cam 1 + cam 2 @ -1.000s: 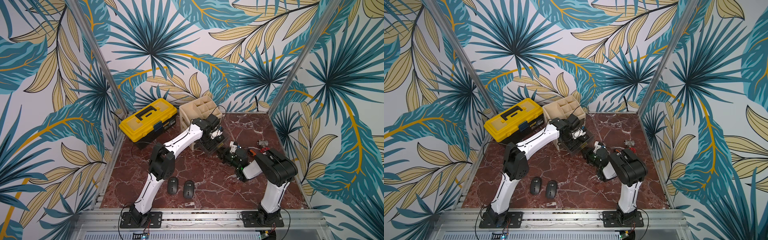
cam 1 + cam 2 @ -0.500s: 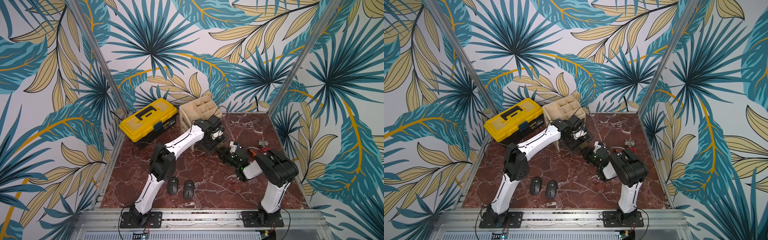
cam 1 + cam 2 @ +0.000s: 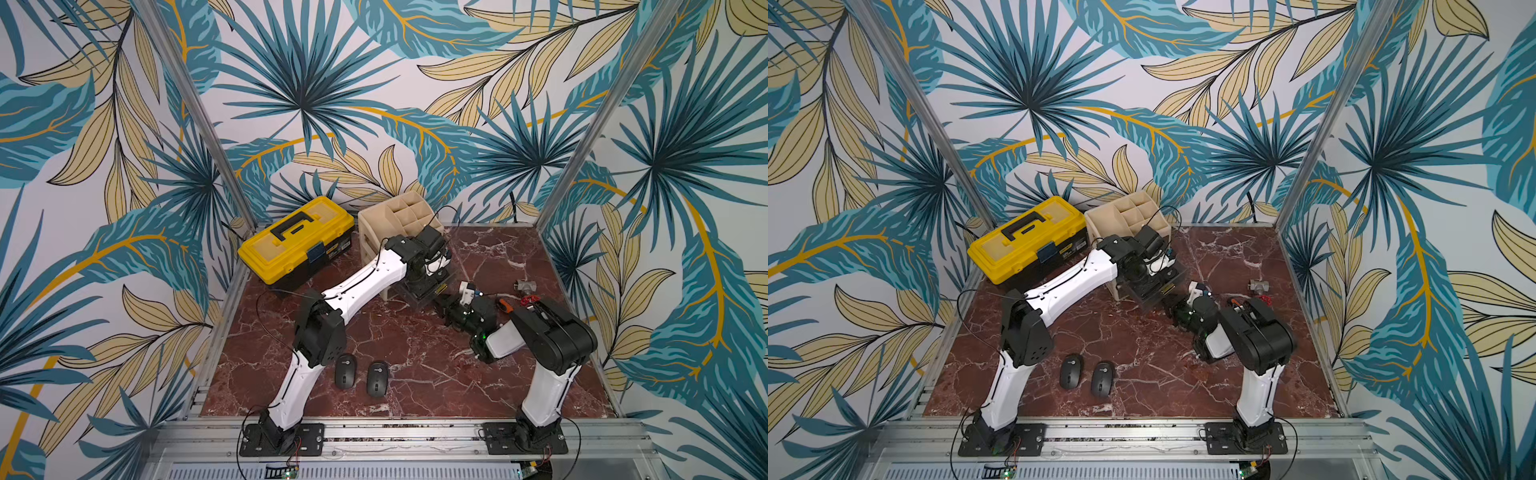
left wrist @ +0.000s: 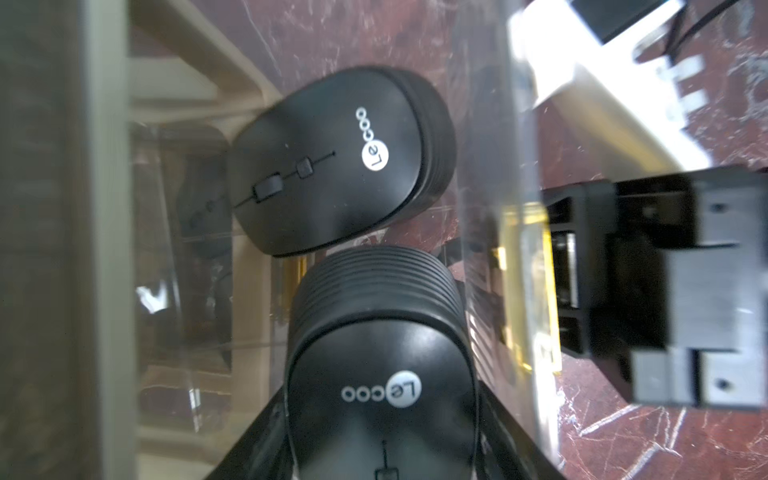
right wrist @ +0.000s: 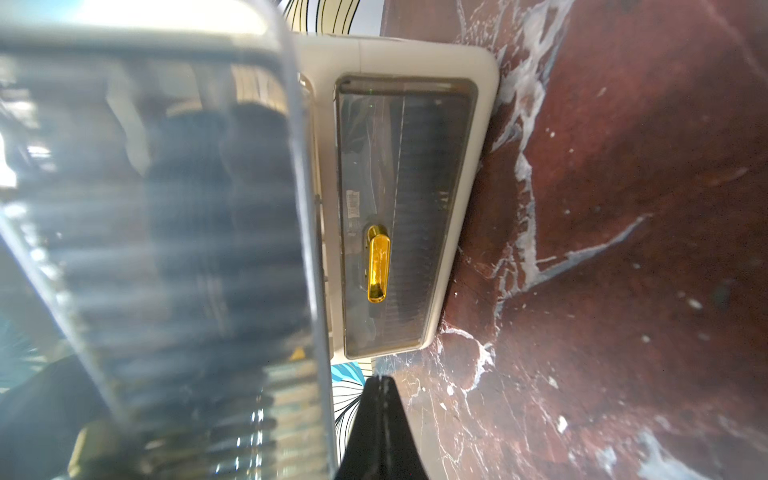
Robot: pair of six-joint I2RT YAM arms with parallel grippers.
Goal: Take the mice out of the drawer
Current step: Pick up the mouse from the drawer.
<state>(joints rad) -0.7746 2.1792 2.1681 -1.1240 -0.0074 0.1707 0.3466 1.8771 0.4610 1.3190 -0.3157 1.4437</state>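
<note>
**Held mouse** (image 4: pixel 382 374): matt black oval shell with a ribbed band round the rear and a white lettered mark. You have the left fingers (image 4: pixel 257 444) closed against its two flanks, inside the drawer (image 4: pixel 490 174). The frame edge cuts off its front end.

**Second mouse** (image 4: pixel 332 166): the same pattern, with a scroll wheel and a small square button on a centre line. It lies aslant on the drawer floor just beyond the held one. You cannot tell whether the two touch.

**Drawer**: clear, scratched hard plastic with a gold handle (image 4: pixel 528 291) on the front wall. It stands out from the beige organiser (image 3: pixel 409 212), whose top is divided into open compartments. A dim shape at the drawer's far end is too blurred to name.

**Tabletop mouse** (image 3: pixel 345 371) and **neighbour mouse** (image 3: pixel 377 379): they lie side by side on the red-brown marbled tabletop (image 3: pixel 415 353) beside the left arm, and show in both top views.

**Right fingers** (image 5: pixel 378 428): pressed fully together with nothing seen between them, just beside the drawer front.

**Lower drawer** (image 5: pixel 415 187): smoky, ribbed and pushed in, with its own gold pull.

**Toolbox** (image 3: pixel 297 241): yellow with a black handle, at the back of the tabletop.

**Unnamed items**: the small metal and red pieces by the right arm are too small for you to identify.
</note>
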